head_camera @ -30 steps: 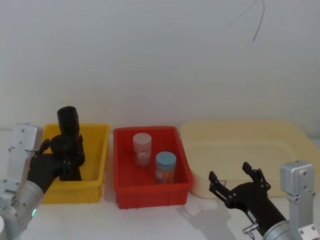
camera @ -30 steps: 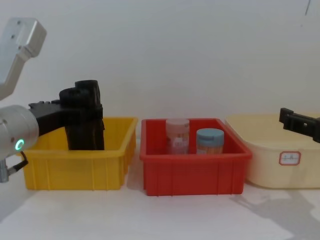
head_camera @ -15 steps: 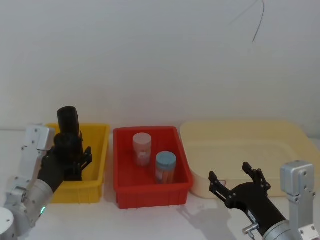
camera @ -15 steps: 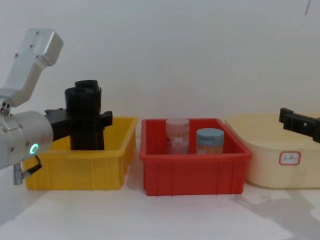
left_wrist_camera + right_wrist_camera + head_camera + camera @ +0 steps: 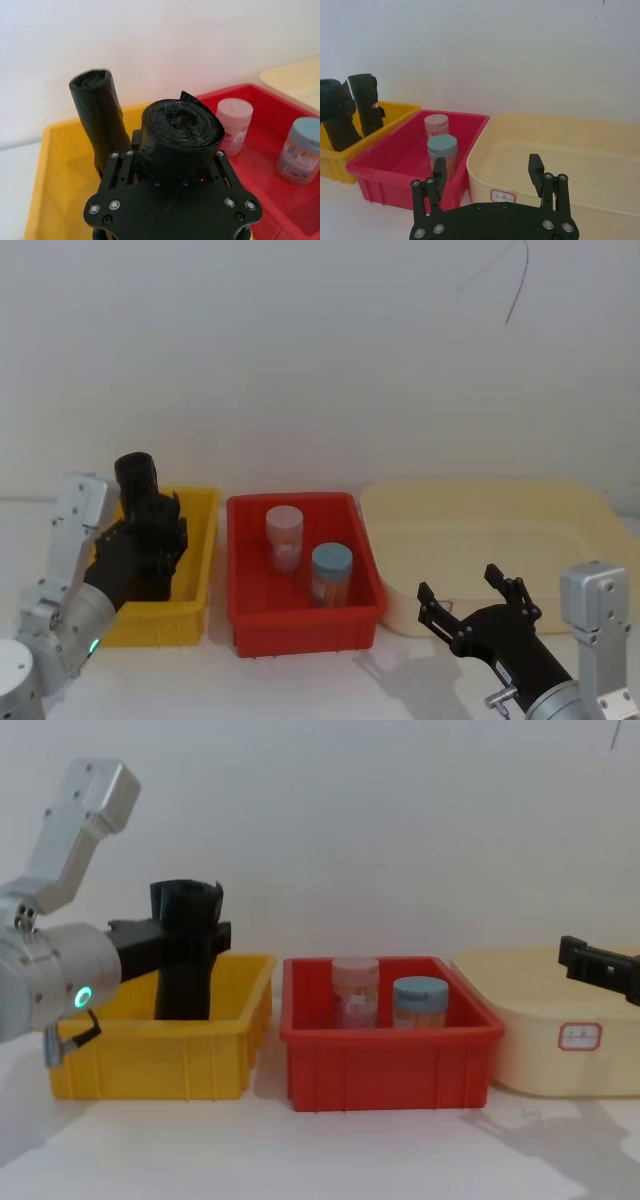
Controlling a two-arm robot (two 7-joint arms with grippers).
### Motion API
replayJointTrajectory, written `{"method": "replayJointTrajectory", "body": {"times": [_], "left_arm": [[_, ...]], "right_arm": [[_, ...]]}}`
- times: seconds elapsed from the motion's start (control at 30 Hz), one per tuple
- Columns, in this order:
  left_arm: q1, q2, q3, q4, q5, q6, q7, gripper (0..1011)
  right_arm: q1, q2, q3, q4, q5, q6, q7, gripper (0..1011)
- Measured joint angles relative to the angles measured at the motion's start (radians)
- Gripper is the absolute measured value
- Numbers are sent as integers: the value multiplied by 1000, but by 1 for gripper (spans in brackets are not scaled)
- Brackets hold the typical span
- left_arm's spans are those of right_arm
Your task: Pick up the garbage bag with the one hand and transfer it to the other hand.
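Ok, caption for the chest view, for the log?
Left gripper grips the garbage bag in the yellow bin; right gripper hovers open by the cream tub.

Three bins stand in a row on the white table (image 5: 300, 1150), close to the wall (image 5: 400, 820). The yellow bin (image 5: 150, 1065) sits toward the left edge, the red bin (image 5: 385, 1070) just beside it in the middle, and the cream tub (image 5: 530, 1060) toward the right edge. Inside the red bin a pink jar (image 5: 355, 990) stands upright toward the back, with a blue jar (image 5: 420, 1002) just beside it, nearer the front. A small label (image 5: 582, 1036) is stuck on the tub's front wall.
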State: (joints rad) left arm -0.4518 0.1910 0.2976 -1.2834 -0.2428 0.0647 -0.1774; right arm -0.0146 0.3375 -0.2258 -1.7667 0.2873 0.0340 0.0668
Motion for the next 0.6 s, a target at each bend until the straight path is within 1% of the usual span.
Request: {"method": "replayJointTrajectory", "body": {"times": [0.23,0.3,0.4,0.6], "left_arm": [[-8,2,-7,-42,3,-4,-13,488],[-11,2,-8,-53,4,-5,-17,486],[-22,7,-11,-87,6,-6,-30,486],[-40,11,-10,-123,5,-9,-59,486]], "right_arm": [[0,0,0,0,0,0,0,1001],[0,0,0,0,0,0,0,1001],[0,0,0,0,0,0,0,1001],[0,0,0,0,0,0,0,1001]]}}
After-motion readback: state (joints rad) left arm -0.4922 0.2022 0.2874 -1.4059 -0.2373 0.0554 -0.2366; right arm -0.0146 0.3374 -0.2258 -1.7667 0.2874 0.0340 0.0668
